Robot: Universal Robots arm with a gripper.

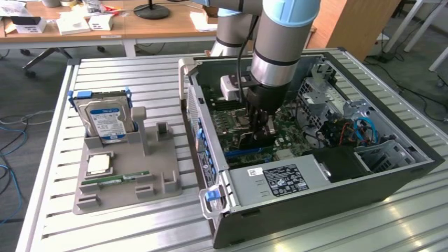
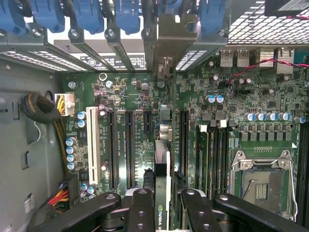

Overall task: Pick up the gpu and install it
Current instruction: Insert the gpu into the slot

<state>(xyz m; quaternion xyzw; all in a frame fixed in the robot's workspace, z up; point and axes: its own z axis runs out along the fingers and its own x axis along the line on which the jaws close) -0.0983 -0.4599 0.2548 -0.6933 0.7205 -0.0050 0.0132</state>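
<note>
The gpu stands on edge between my fingers. Its silver end bracket reaches up to the rear slot openings of the case. My gripper is shut on it, low over the green motherboard and in line with the black expansion slots. Whether the card's edge sits in a slot I cannot tell. In the exterior view my gripper reaches down into the open computer case, with the dark gpu under it at the motherboard.
A white slot, an open CPU socket and cable bundles surround the card. The power supply fills the case's near end. On the slatted table, a grey holder carries a hard drive, a processor chip and a memory stick.
</note>
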